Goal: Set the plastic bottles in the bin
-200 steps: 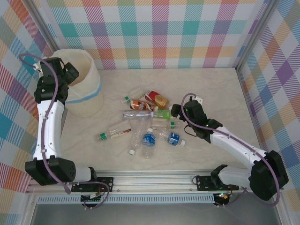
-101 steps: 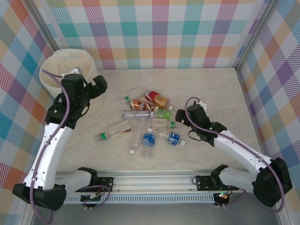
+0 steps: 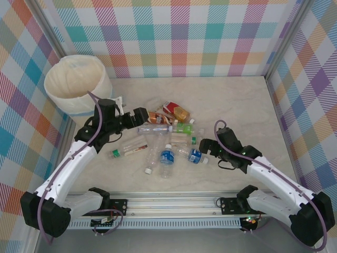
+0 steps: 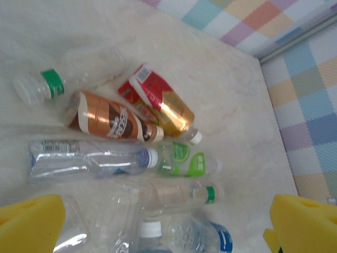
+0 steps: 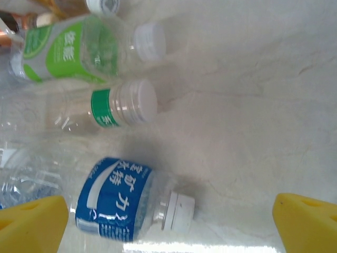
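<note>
Plastic bottles [image 3: 168,134] lie heaped mid-table, well apart from the bin [image 3: 66,104] at the far-left corner, so left gripper [image 3: 139,115] and right gripper [image 3: 205,148] hover at the heap's sides, jaws wide and empty, likely lining up picks.

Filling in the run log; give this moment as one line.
left gripper: open, above plastic bottles | right gripper: open, beside blue-label bottle | bin: far left, upright

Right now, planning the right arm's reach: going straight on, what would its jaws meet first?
Probably the blue-labelled bottle lying just ahead of the open right gripper, though depth is unclear.
</note>
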Robot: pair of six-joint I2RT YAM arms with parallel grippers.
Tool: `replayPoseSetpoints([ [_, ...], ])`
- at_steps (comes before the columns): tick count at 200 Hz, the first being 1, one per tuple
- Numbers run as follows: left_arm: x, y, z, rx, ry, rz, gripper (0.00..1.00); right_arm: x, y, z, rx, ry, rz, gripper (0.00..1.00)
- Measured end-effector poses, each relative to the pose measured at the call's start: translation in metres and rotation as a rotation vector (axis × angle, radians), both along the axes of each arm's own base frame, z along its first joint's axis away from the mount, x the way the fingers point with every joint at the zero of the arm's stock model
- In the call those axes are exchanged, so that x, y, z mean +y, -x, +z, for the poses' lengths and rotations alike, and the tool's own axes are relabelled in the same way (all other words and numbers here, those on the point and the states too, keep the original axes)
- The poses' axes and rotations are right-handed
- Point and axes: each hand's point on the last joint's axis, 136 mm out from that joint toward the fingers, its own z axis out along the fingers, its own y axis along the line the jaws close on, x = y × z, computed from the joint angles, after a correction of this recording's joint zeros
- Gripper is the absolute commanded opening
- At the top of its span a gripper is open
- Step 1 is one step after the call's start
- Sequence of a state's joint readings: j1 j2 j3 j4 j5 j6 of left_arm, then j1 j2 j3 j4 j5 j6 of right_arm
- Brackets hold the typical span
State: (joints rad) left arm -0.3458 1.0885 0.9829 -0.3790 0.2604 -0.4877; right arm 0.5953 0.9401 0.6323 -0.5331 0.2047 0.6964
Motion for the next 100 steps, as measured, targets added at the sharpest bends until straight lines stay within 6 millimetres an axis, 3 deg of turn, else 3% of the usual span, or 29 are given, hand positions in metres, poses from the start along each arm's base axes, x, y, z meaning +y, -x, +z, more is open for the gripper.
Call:
replayPoseSetpoints([
  [25, -0.003, 0.006, -0.017, 0.033, 0.004, -0.024, 1.0, 0.005, 0.015, -0.01, 0.069, -0.012, 0.032, 1.0],
  [55, -0.004, 0.004, -0.013, 0.014, 0.019, -0.023, 1.0, 0.01, 0.033, -0.026, 0.14, -0.002, 0.076, 1.0],
  [100, -0.002, 0.0, -0.018, 0.007, 0.02, 0.004, 1.0, 0.045, 0.037, -0.027, 0.105, -0.012, 0.327, 0.99],
])
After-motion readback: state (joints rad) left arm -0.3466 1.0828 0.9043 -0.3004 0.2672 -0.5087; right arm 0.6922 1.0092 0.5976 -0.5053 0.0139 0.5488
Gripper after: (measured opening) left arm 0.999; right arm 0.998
